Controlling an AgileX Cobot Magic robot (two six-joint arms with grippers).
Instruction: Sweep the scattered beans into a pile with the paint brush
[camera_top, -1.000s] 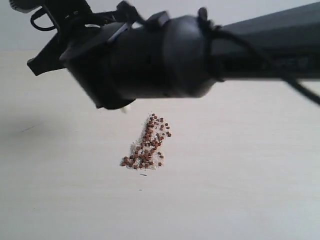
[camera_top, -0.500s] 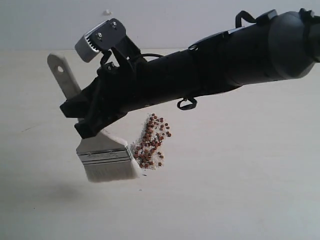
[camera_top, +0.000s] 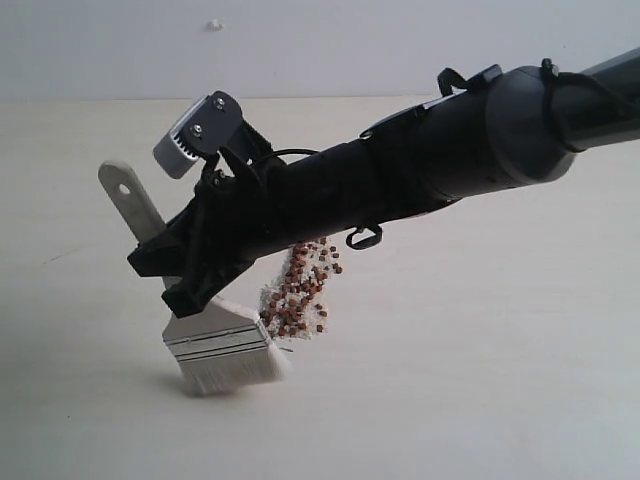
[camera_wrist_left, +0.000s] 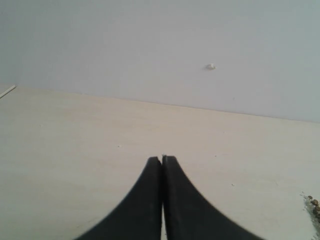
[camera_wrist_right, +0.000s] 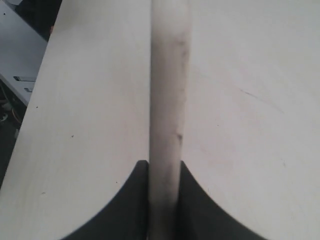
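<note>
The beans (camera_top: 300, 292) lie in a narrow reddish-brown pile with whitish grains on the pale table, in the middle of the exterior view. My right gripper (camera_top: 178, 272) reaches across from the right and is shut on the paint brush (camera_top: 218, 342). Its wooden handle (camera_top: 131, 201) sticks up to the left, and its off-white bristles (camera_top: 236, 371) hang just above the table at the pile's lower left edge. In the right wrist view the handle (camera_wrist_right: 169, 100) runs between the black fingers of that gripper (camera_wrist_right: 164, 163). My left gripper (camera_wrist_left: 162, 159) is shut on nothing, with a few beans (camera_wrist_left: 314, 203) at that view's edge.
The pale wooden table (camera_top: 480, 380) spreads all round the pile. A grey wall (camera_top: 320, 40) stands behind it. In the right wrist view the table's edge (camera_wrist_right: 35, 100) drops off to dark floor and equipment.
The right arm drew back from the camera, then lowered the brush. The bristles came down and slightly right to just above the table at the pile's lower left edge.
</note>
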